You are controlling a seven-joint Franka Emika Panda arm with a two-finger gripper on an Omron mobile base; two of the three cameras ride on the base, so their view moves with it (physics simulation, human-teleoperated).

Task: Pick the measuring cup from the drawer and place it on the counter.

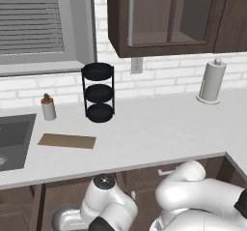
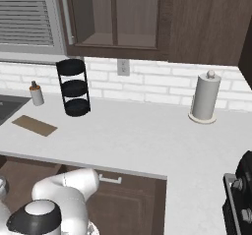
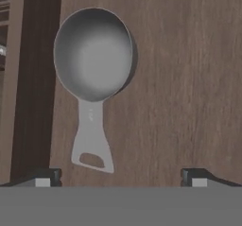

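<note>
Left base view shows the long pale bench, smooth and matte, running under a white brick wall to a corner on the right; on it stand a black three-tier rack of round trays, a white paper towel roll on an upright post, a thin brown board lying flat, and a small grey bottle with a dark top; the sink sits at the far left. In the hand view, the drawer floor is dark brown wood with a fine streaked grain; the measuring cup lies flat on it, bowl upward in the picture, a dull grey metal round with a short flat handle that widens to a slotted end; the handle points toward the claw. The claw is spread as wide as it goes, holds nothing, and hovers above the drawer floor with the cup left of its centre. The risk, as I judge it: dropping straight down, one finger may land on the handle or miss the cup; smooth metal could slip or tip on closing; the bowl looks wide for the jaws, so the handle seems safer.
</note>
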